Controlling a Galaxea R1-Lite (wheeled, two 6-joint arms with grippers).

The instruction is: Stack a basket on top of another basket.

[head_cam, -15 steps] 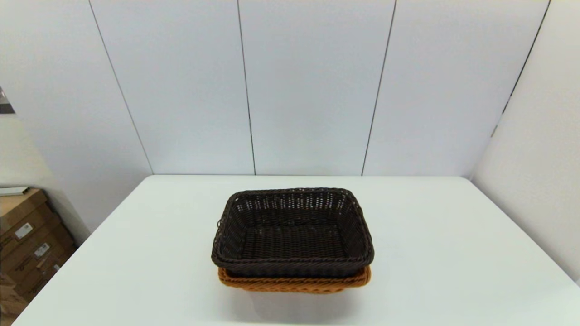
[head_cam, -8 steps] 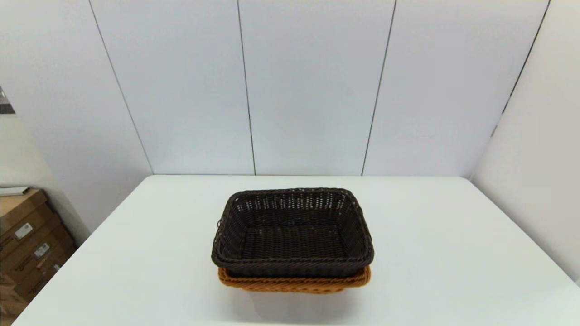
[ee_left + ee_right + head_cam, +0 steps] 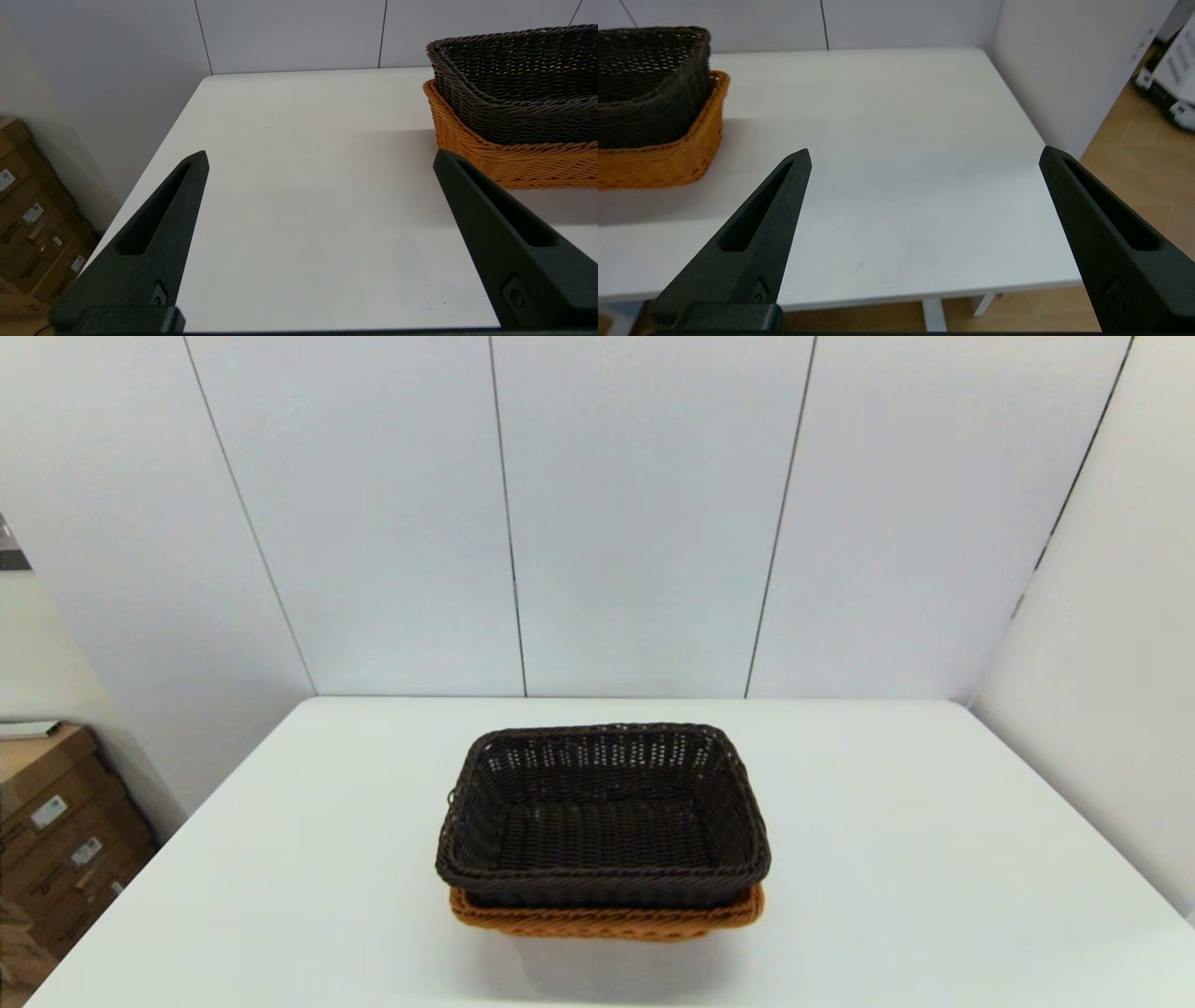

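Nesting done: dark brown basket (image 3: pixel 602 821) sits inside orange-tan basket (image 3: pixel 607 922) | left gripper (image 3: pixel 320 158), right gripper (image 3: pixel 924 156) spread wide, empty, beside stack | next: none, judged complete.

Dark brown woven basket (image 3: pixel 602 817), orange-tan woven basket (image 3: pixel 607 922), white table (image 3: pixel 934 859), black pincers
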